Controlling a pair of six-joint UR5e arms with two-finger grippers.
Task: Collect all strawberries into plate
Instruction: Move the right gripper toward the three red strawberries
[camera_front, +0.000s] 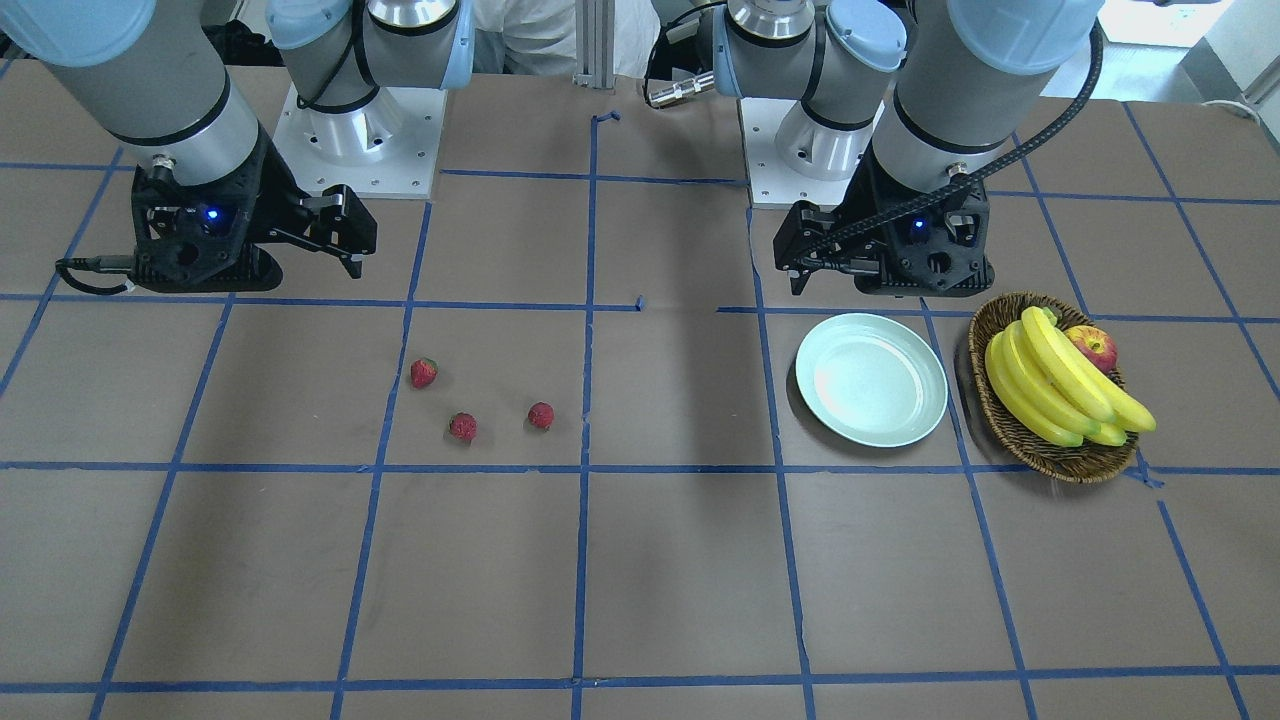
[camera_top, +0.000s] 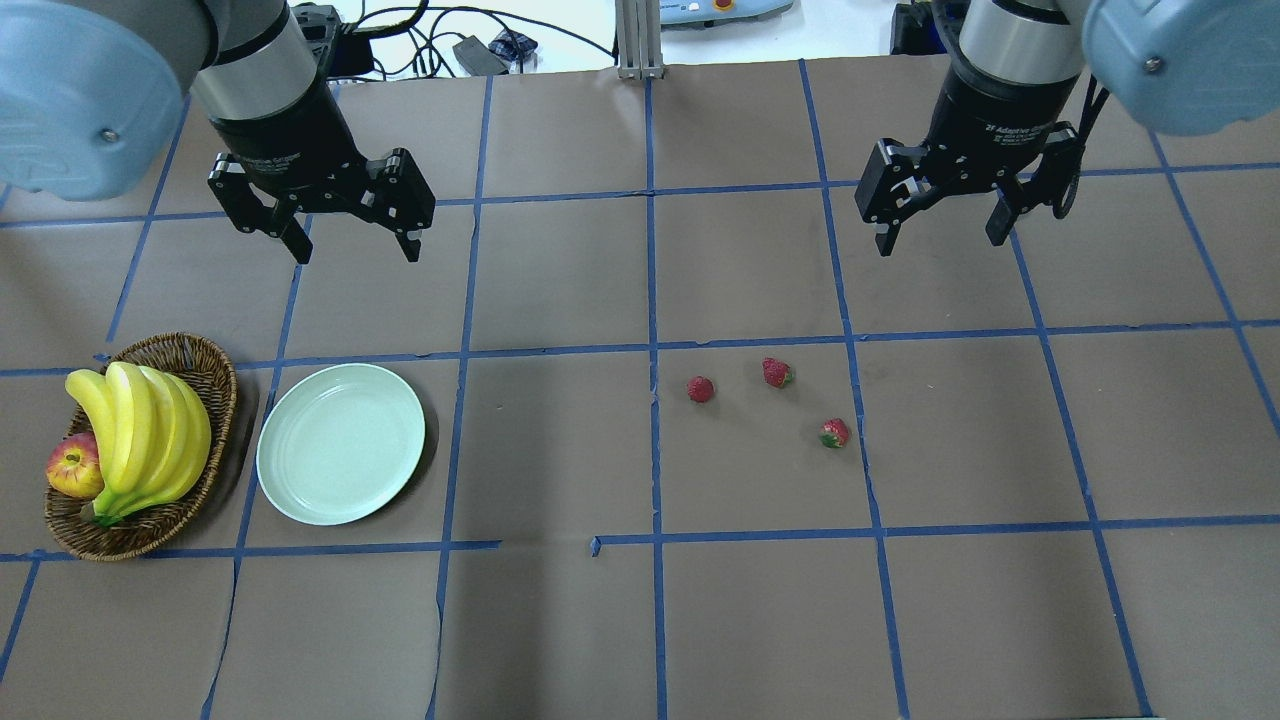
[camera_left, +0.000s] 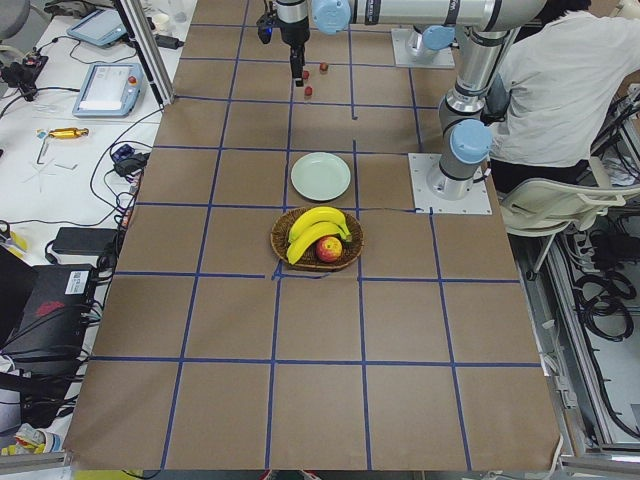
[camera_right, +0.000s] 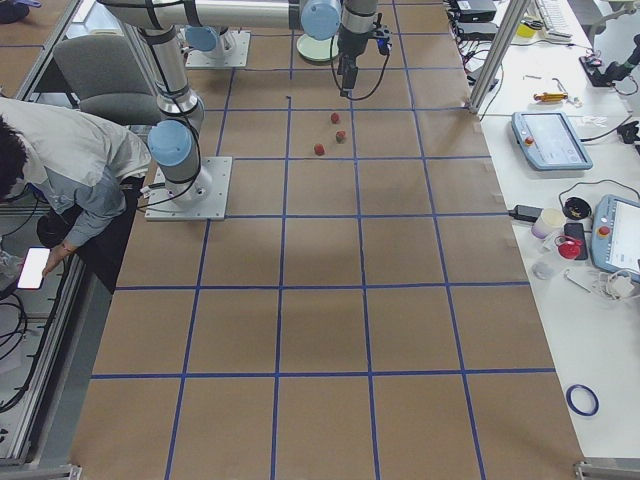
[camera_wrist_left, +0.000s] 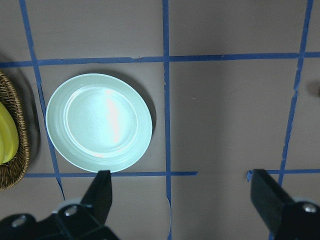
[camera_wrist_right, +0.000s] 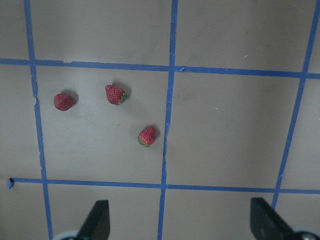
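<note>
The desk (camera_top: 560, 450) is covered in matte brown paper divided into squares by blue tape lines (camera_top: 650, 250). The left fingers (camera_top: 402, 205) are released, spread wide and grasping nothing, and hang above the desk. The right fingers (camera_top: 882, 195) are in the same state.

The three strawberries (camera_top: 776, 373) lie on the bare desk in one taped square on the robot's right half. They are near one another, not touching, and well apart from the plate (camera_top: 340, 443). The plate is round, shallow, pale mint-green and glossy with a raised rim. It sits on the left half, just beside an oval brown wicker basket (camera_top: 215, 360). The basket holds smooth yellow bananas (camera_top: 140, 430) and a red-yellow apple (camera_top: 72, 467).

The right wrist view resolves the bumpy red skin of the strawberries, with green caps visible on two of them. The left wrist view covers the plate with its bright surface reflection and the woven basket edge, with part of the bananas. The side views take in the person in a white top (camera_left: 560, 90) seated by the robot's bases
</note>
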